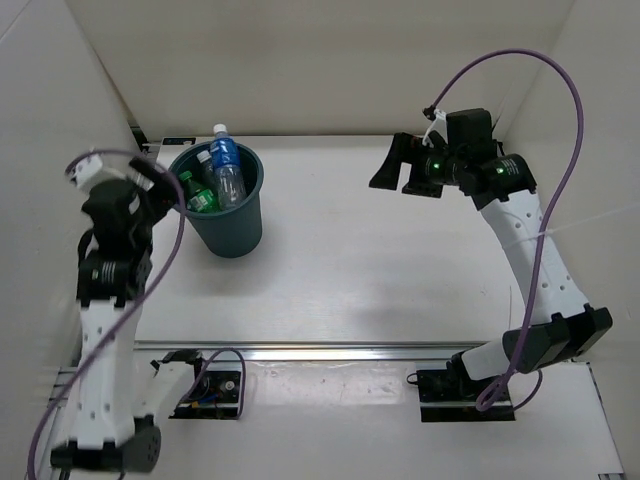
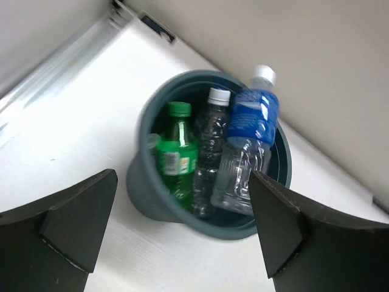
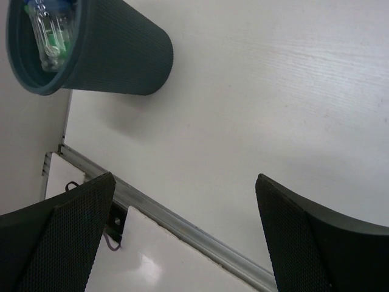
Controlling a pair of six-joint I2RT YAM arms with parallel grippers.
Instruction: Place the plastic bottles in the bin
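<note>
The dark teal bin (image 1: pixel 232 228) stands at the back left of the table. Three plastic bottles stand in it: a green one (image 2: pixel 176 152), a clear one (image 2: pixel 213 143) with a white cap, and a blue-labelled one (image 2: pixel 249 137) leaning on the far rim with its cap sticking out. The blue-labelled bottle (image 1: pixel 226 165) and the green bottle (image 1: pixel 201 196) also show from above. My left gripper (image 1: pixel 168 190) hovers just left of the bin's rim, open and holding nothing (image 2: pixel 183 179). My right gripper (image 1: pixel 400 180) hangs open and empty over the back right, far from the bin (image 3: pixel 115 55).
White walls close in the table on the left, back and right. A metal rail (image 3: pixel 200 225) runs along the table's near edge, with cable mounts (image 1: pixel 210 390) beside the arm bases. A purple cable (image 1: pixel 560 70) loops above the right arm.
</note>
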